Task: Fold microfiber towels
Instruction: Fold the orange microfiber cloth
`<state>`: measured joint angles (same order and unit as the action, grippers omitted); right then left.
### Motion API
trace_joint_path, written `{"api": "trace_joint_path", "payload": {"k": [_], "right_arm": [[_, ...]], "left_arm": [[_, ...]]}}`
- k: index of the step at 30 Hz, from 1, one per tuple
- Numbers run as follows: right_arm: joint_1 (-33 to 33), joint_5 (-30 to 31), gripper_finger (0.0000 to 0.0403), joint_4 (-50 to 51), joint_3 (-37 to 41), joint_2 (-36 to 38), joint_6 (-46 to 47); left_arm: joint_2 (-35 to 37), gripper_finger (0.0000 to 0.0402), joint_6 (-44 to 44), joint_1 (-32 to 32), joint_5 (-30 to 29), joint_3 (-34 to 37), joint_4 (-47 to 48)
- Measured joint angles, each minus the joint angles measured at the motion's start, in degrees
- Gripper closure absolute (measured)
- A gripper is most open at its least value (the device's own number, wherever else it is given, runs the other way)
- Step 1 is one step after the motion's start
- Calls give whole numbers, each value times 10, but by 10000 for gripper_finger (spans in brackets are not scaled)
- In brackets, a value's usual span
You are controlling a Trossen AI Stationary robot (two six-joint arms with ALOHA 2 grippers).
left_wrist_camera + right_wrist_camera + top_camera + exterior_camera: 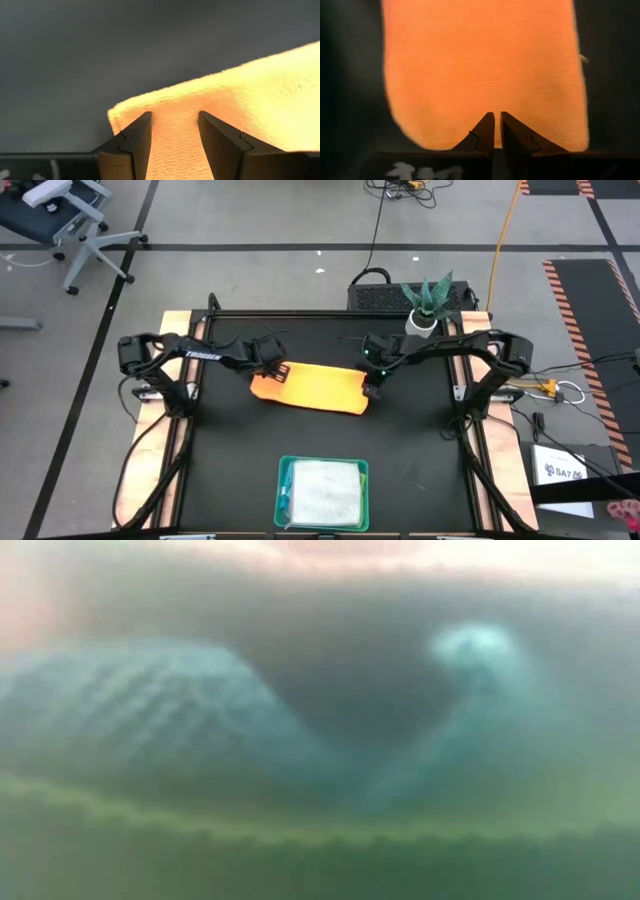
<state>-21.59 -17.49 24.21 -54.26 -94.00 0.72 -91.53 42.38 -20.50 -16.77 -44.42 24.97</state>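
Blurred turquoise and green cloth (200, 720) fills the low view, pressed close to that lens. Over at the far side, the left gripper (174, 131) stands spread above one end of the orange towel (312, 387), its fingers (135, 137) straddling the edge there, as if lined up to take hold rather than pinching yet. At the other end, the right gripper (494, 125) has its fingers pressed together right at the hem; whether it pinches fabric, I cannot tell. Stretched between the two arms, the towel lies flat as a long strip on the black table (230, 470), which likely keeps it smooth for another fold. Nearer me, a pale towel (323, 492) rests in the tray (283, 480).
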Motion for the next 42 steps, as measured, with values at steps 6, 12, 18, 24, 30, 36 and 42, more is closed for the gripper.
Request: {"api": "trace_joint_path", "payload": {"k": [6, 12, 18, 24, 30, 36, 42], "right_arm": [[-21, 74, 383, 0, 0, -6, -15], [-57, 88, 383, 0, 0, -6, -22], [-97, 116, 383, 0, 0, -6, -66], [-144, 119, 383, -8, 0, -6, -95], [-155, 64, 385, -2, -1, 19, -33], [-107, -36, 401, -2, -1, 42, 15], [-64, -12, 402, -22, -1, 20, -1]], "left_arm": [[0, 236, 15, 10, 4, 0, 0], [0, 236, 25, 19, 5, 0, 0], [0, 236, 28, 20, 13, 0, 0], [0, 236, 32, 20, 23, 0, -23], [0, 236, 29, 20, 22, 0, -31], [0, 236, 28, 20, 19, 0, -30], [0, 236, 30, 20, 17, 0, -30]]}}
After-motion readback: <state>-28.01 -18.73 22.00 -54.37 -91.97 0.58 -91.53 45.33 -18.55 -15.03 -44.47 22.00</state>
